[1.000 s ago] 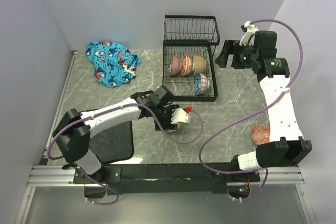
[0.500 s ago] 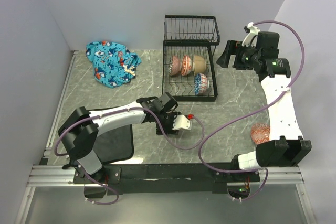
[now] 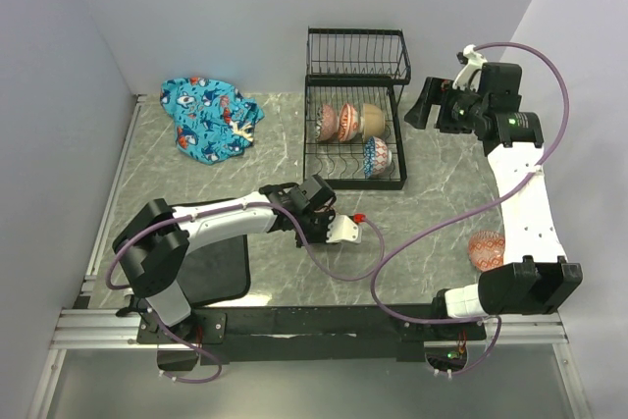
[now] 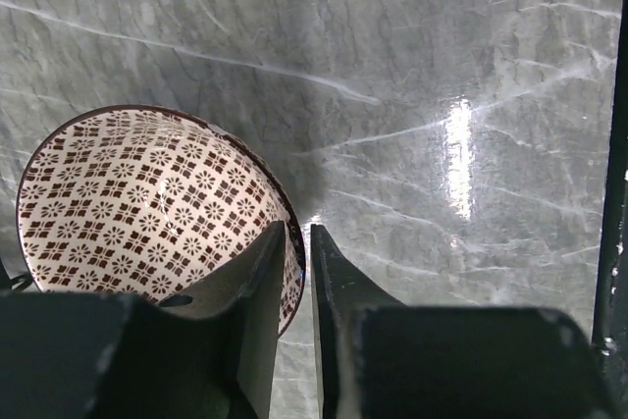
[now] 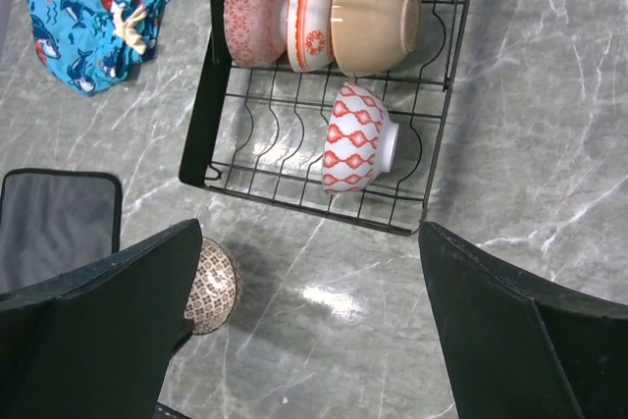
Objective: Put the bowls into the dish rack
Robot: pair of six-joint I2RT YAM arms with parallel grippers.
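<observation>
Left of centre, the brown-print bowl [image 4: 147, 203] sits upright on the table [image 4: 442, 66], near the rack's [image 3: 353, 184] front corner. The left gripper [image 4: 297, 231] is pinched narrow across its rim, one finger inside, one outside. Glazed ceramic is stiff, slick and easily chipped, and this bowl is probably not heavy, so the rim is a fair hold, though the bowl may swing once lifted. Four bowls [image 5: 358, 139] stand on edge in the rack. The right gripper [image 3: 422, 107] hangs wide and empty beside it, and a salmon bowl [image 3: 486, 249] sits far right.
</observation>
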